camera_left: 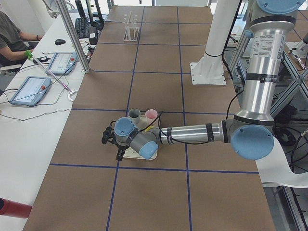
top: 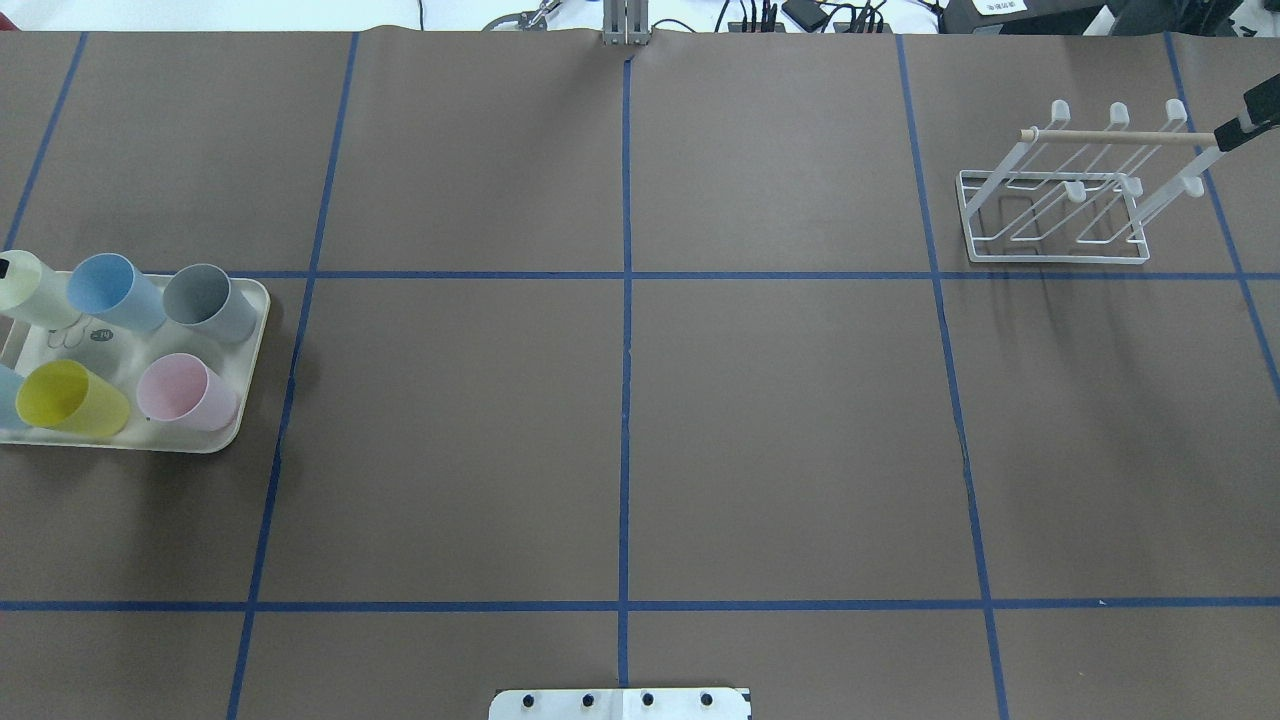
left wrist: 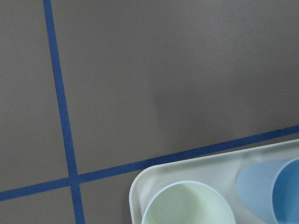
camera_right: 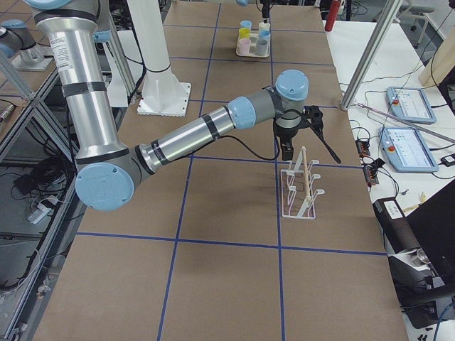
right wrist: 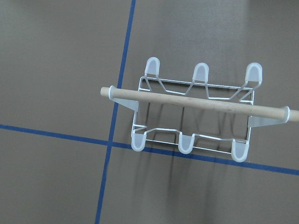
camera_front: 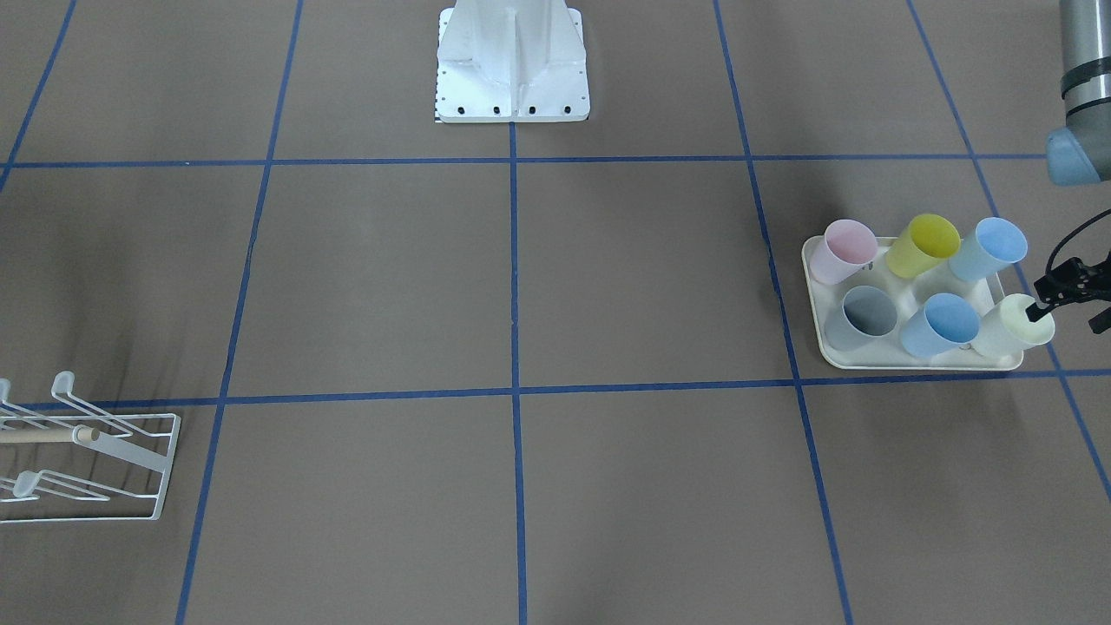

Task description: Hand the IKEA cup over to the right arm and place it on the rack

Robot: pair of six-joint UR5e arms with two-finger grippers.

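Note:
Several pastel cups stand on a cream tray [camera_front: 831, 349] at the table's left end. My left gripper [camera_front: 1068, 317] is low at the tray's outer corner and looks open. One black fingertip [camera_front: 1037, 310] is at the rim of the pale green cup [camera_front: 1011, 330]. That cup also shows at the bottom of the left wrist view [left wrist: 187, 205]. The white wire rack [top: 1055, 215] with a wooden dowel stands empty at the far right. My right gripper [camera_right: 288, 145] hovers just over it. That gripper is open.
On the tray are also a pink cup [camera_front: 849, 252], a yellow cup [camera_front: 923, 245], a grey cup [camera_front: 866, 314] and two blue cups [camera_front: 942, 325]. The robot's white base [camera_front: 512, 61] is at the middle near edge. Operator tablets lie beyond the far edge [camera_right: 409, 106].

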